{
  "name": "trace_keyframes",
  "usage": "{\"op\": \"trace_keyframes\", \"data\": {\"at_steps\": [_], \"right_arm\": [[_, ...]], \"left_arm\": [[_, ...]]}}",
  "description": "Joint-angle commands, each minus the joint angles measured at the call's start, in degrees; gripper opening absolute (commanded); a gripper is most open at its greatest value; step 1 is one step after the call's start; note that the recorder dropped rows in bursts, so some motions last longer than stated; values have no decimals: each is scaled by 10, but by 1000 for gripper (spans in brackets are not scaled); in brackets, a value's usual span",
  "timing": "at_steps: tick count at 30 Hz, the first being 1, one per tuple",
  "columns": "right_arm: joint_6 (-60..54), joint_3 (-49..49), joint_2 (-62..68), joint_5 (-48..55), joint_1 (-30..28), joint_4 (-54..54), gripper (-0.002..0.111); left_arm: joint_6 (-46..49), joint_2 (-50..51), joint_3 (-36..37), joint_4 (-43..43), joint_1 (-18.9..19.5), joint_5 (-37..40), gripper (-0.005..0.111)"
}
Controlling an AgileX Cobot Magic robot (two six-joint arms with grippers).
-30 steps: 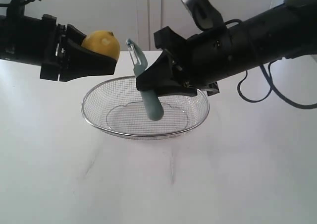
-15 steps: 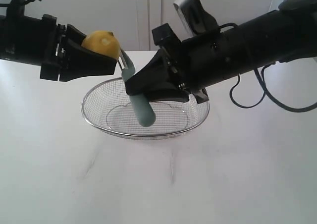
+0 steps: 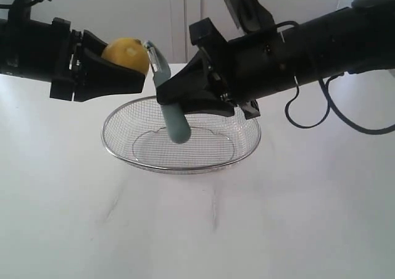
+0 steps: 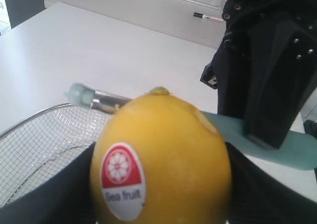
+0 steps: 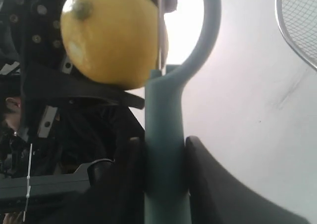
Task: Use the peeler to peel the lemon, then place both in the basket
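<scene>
Left claw [image 3: 125, 68] grips lemon [image 3: 126, 52] — right claw [image 3: 170, 100] clamps peeler [image 3: 176, 126], blade [image 3: 154, 54] at lemon.

a basket [image 3: 120, 131] is set on the surface [image 3: 290, 217] at centre. a lemon [image 3: 125, 54] is held above its left rim, and a peeler [image 3: 176, 124] just right of it, handle hanging over the basket.

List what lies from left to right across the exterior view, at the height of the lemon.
left tool → lemon held in it → peeler, its blade head up against the lemon → right tool gripping the peeler's handle. The basket spreads beneath all of them, so it is left out.
</scene>
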Motion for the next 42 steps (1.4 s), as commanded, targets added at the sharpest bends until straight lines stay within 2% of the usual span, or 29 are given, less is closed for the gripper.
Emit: {"op": "trace_keyframes", "data": {"at_steps": [1, 24, 33, 42], "right_arm": [[-8, 1, -23, -9, -1, 9, 0], [-11, 1, -46, -66, -1, -11, 0], [-6, 1, -46, -128, -2, -101, 0], [88, 1, -46, -178, -2, -271, 0]], "left_arm": [[-1, -3, -4, -17, 3, 9, 0], [-1, -3, -4, -17, 3, 9, 0], [-1, -3, -4, -17, 3, 9, 0], [-1, -3, -4, -17, 3, 9, 0]]}}
